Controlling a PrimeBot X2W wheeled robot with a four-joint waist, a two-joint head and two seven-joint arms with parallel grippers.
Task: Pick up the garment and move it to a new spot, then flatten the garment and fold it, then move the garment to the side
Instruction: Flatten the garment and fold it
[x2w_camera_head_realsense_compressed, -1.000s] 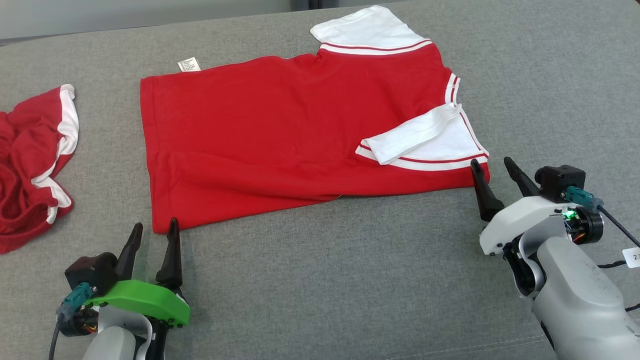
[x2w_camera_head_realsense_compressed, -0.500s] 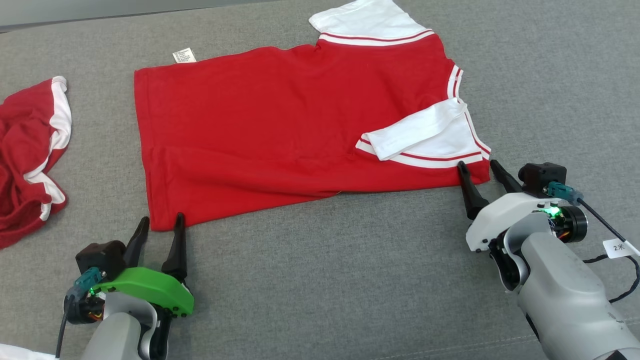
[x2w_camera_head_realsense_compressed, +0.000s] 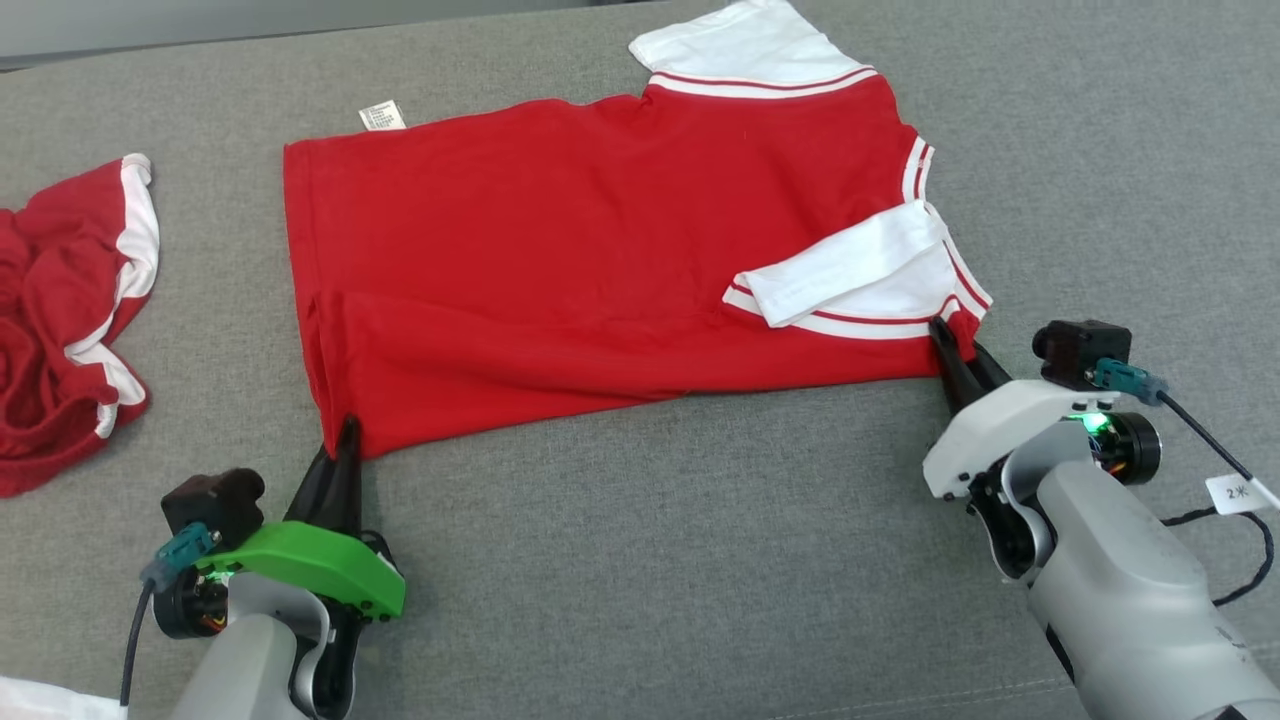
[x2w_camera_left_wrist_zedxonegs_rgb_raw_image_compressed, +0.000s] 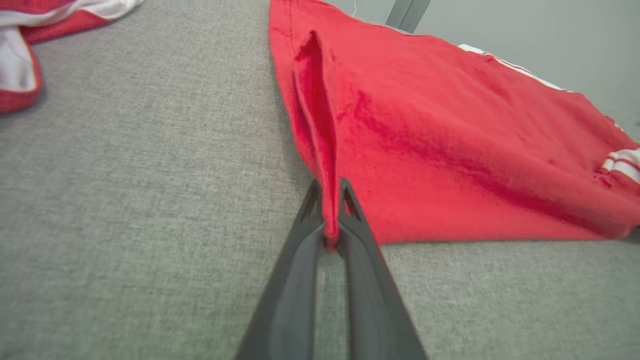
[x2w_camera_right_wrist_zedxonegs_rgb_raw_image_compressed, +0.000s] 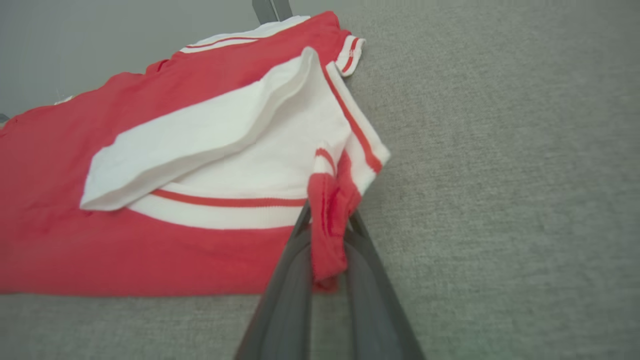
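Observation:
The garment (x2w_camera_head_realsense_compressed: 560, 260) is a red shirt with white, red-striped sleeves, lying spread on the grey surface (x2w_camera_head_realsense_compressed: 650, 560). My left gripper (x2w_camera_head_realsense_compressed: 342, 440) is shut on its near left hem corner; the left wrist view shows a red fold of the garment (x2w_camera_left_wrist_zedxonegs_rgb_raw_image_compressed: 425, 140) pinched between the fingers (x2w_camera_left_wrist_zedxonegs_rgb_raw_image_compressed: 295, 270) of my left gripper (x2w_camera_left_wrist_zedxonegs_rgb_raw_image_compressed: 329, 200). My right gripper (x2w_camera_head_realsense_compressed: 950, 345) is shut on the near right corner by the folded white sleeve (x2w_camera_head_realsense_compressed: 850, 270). In the right wrist view, red cloth of the garment (x2w_camera_right_wrist_zedxonegs_rgb_raw_image_compressed: 150, 150) bunches between the fingers (x2w_camera_right_wrist_zedxonegs_rgb_raw_image_compressed: 295, 280) of my right gripper (x2w_camera_right_wrist_zedxonegs_rgb_raw_image_compressed: 327, 220).
A second red and white garment (x2w_camera_head_realsense_compressed: 60, 320) lies crumpled at the far left, also at the top left as a second garment (x2w_camera_left_wrist_zedxonegs_rgb_raw_image_compressed: 30, 30) in the left wrist view. A white label (x2w_camera_head_realsense_compressed: 382, 116) sticks out at the shirt's far edge. A cable with a tag (x2w_camera_head_realsense_compressed: 1240, 492) trails from my right wrist.
Both grippers moved forward onto the shirt's near corners and shut on the cloth. The camera view shifted slightly.

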